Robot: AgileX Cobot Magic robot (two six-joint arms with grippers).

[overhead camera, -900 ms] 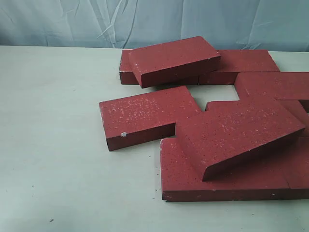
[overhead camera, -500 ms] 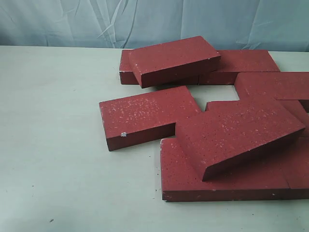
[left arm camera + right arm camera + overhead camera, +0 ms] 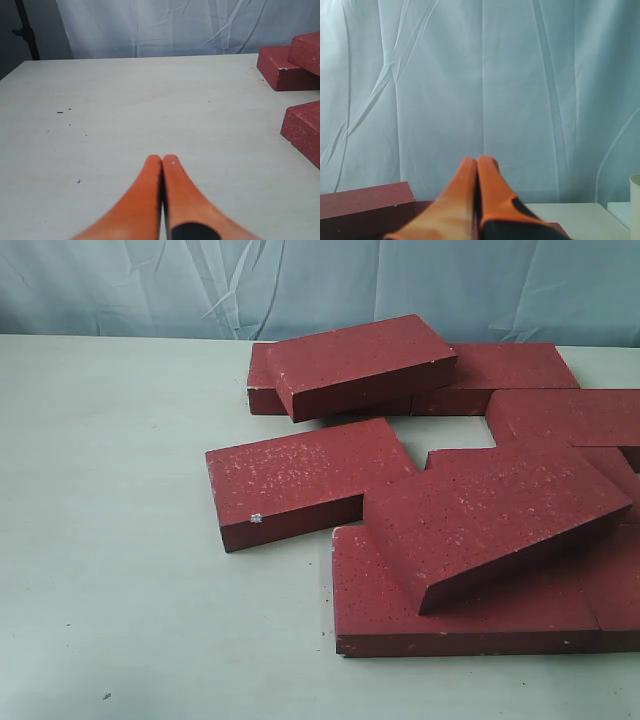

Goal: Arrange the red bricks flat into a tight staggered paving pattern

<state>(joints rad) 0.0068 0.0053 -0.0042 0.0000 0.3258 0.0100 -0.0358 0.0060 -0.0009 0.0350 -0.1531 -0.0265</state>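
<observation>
Several dark-red speckled bricks lie jumbled on the pale table (image 3: 120, 540). One brick (image 3: 360, 362) rests tilted on top of the far row. Another brick (image 3: 300, 480) lies flat near the middle. A third brick (image 3: 495, 515) leans tilted across a flat front brick (image 3: 460, 625). Neither gripper appears in the exterior view. My left gripper (image 3: 162, 160) hovers shut and empty over bare table, with bricks (image 3: 282, 70) off to one side. My right gripper (image 3: 478, 161) is shut and empty, pointing at the curtain, with a brick (image 3: 365, 200) beside it.
A pale blue wrinkled curtain (image 3: 320, 285) hangs behind the table. A white cylinder edge (image 3: 635, 200) shows in the right wrist view. A black stand (image 3: 27, 30) rises past the table's far corner in the left wrist view.
</observation>
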